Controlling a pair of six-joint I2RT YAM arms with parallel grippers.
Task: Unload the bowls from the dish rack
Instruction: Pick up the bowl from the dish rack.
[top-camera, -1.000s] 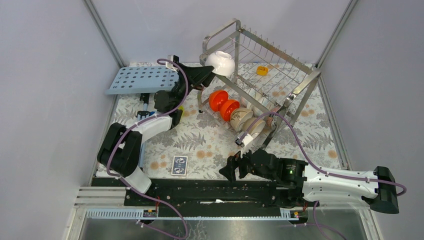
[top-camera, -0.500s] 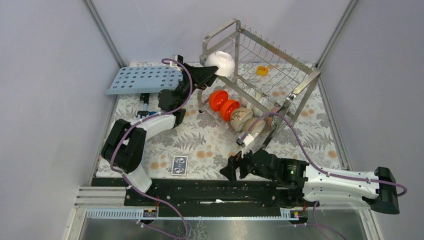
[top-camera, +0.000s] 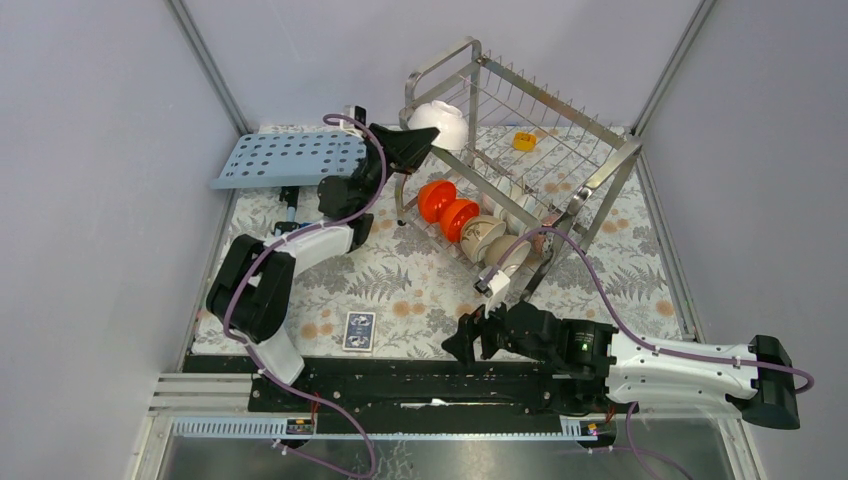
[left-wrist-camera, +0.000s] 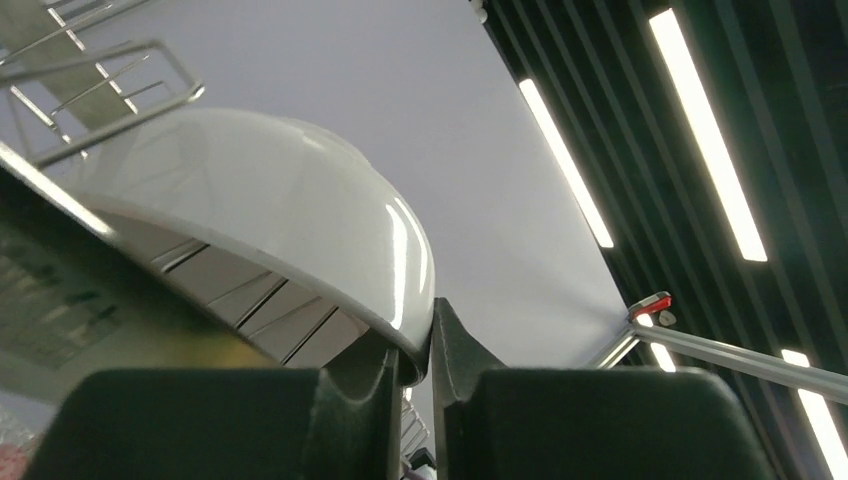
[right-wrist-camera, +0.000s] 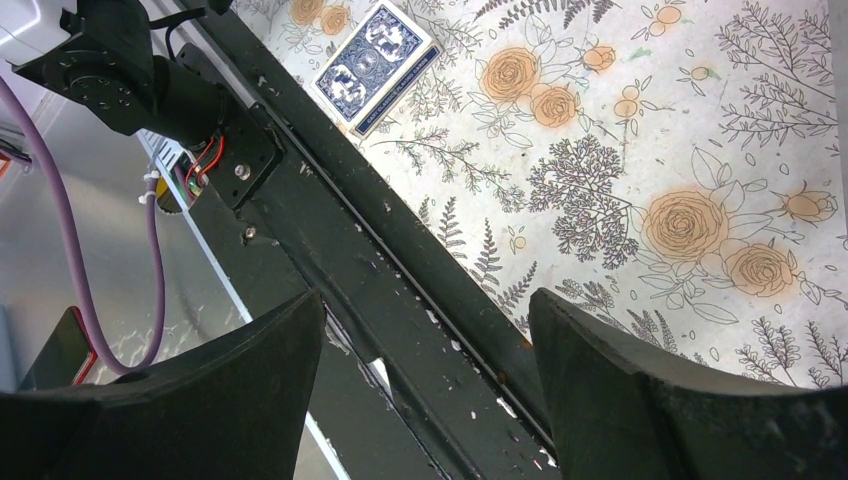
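Shifted slightly back since a second ago: white bowl (top-camera: 440, 118), now up at the left end of the dish rack (top-camera: 612, 170), beside its handle posts. Left gripper (left-wrist-camera: 430, 335) pinches the bowl's rim between nearly closed fingers. Orange-red bowls (top-camera: 437, 200) and beige bowls (top-camera: 483, 235) stand on edge in the lower tier. Right gripper (right-wrist-camera: 428, 300) is spread and empty, low over the black rail (right-wrist-camera: 330, 220), near a playing card (right-wrist-camera: 378, 62).

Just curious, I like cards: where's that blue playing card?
Top view: the playing card lies on the table near its front edge, left of the right end effector.
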